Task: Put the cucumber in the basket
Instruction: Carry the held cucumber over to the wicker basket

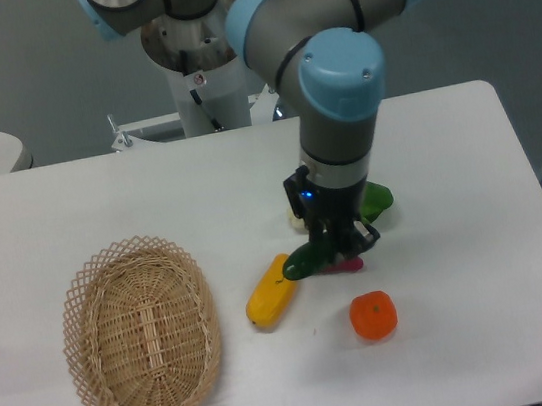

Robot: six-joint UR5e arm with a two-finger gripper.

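Gripper (pixel 338 246) pinches the cucumber (pixel 307 259) above the table (pixel 477 235)

The cucumber juts out toward the basket (pixel 140 331); a yellow vegetable (pixel 271 291) lies just below its tip; the basket sits well apart.

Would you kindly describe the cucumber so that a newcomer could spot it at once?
Find the wicker basket at the table's left, then look right past the yellow vegetable to the gripper. The cucumber is the slim, glossy dark green piece held there, darker than the leafy green behind.

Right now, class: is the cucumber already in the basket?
No. The cucumber is held in the gripper above the table, well to the right of the basket.
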